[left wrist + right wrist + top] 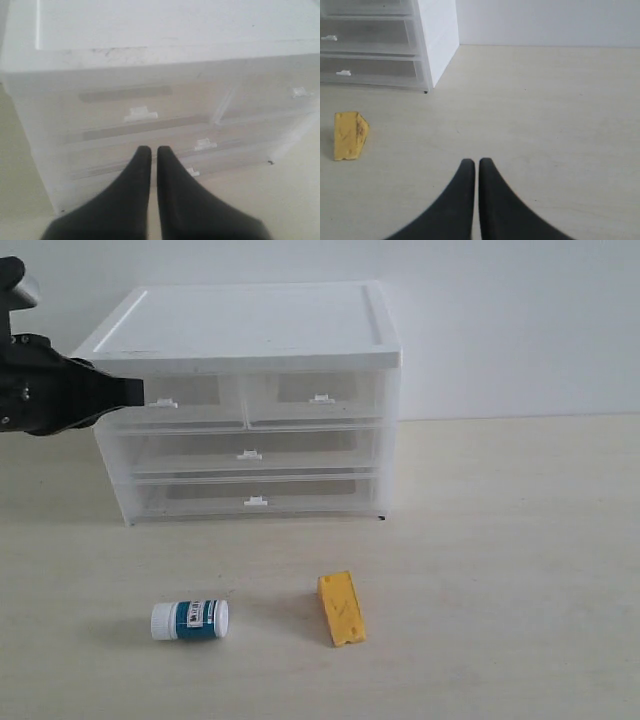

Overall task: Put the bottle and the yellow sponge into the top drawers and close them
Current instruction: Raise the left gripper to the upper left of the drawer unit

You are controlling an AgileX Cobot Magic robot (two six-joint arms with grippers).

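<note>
The bottle (190, 620) lies on its side on the table in front of the chest, white cap to the left. To its right lies the yellow sponge (341, 608), which the right wrist view also shows as a yellow sponge (349, 135). Both top drawers are closed: the left one (180, 400) and the right one (315, 395). My left gripper (138, 392) is shut and empty, its tips just left of the left top drawer's white handle (141, 114). My right gripper (476, 163) is shut over bare table, out of the exterior view.
The white-topped chest (250, 325) stands at the back of the table against a pale wall. Below the top drawers are two closed full-width drawers (250, 452). The chest's right corner (437, 40) stands beyond the sponge.
</note>
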